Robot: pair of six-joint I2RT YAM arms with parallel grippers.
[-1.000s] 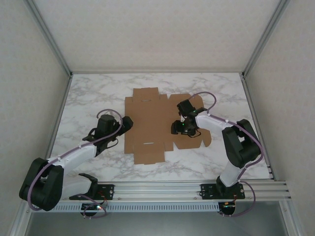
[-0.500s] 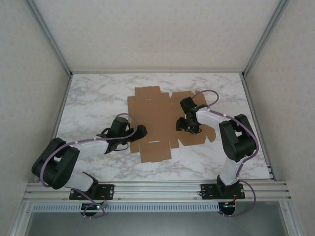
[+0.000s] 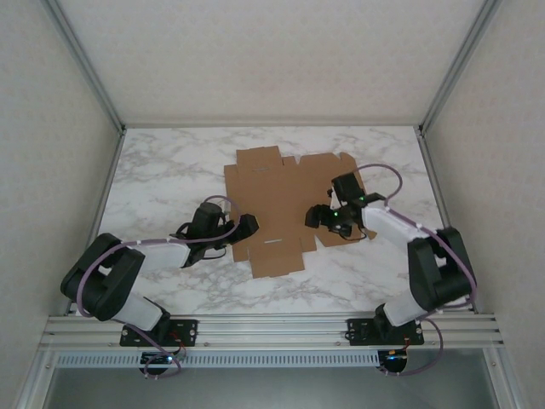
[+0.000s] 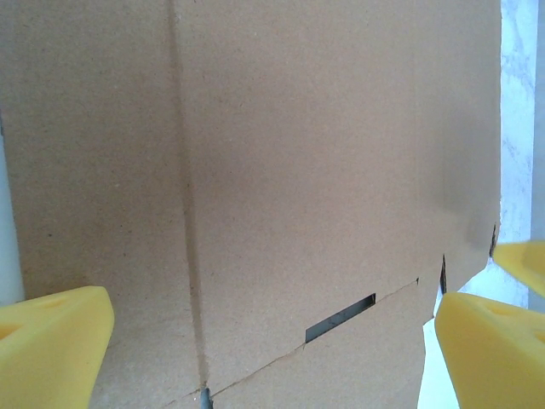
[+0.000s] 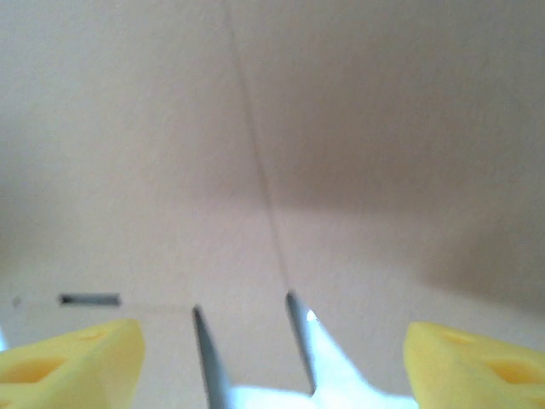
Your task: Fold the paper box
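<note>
- The marble table [image 3: 162,170] lies under and around both your grippers.
- The paper box [image 3: 281,200] sits flat between them, an unfolded brown sheet with creases, slots and flaps.
- Your left gripper [image 3: 248,227] meets its left edge, jaws spread wide.
- Your right gripper [image 3: 317,218] hangs over its right flaps, jaws spread.

Looks like a robotics lab test cell: marble-print table [image 3: 153,170] boxed in by white panels [image 3: 51,128] on aluminium framing [image 3: 85,64], robot arms [image 3: 149,254] bolted to a rail [image 3: 281,325].
</note>
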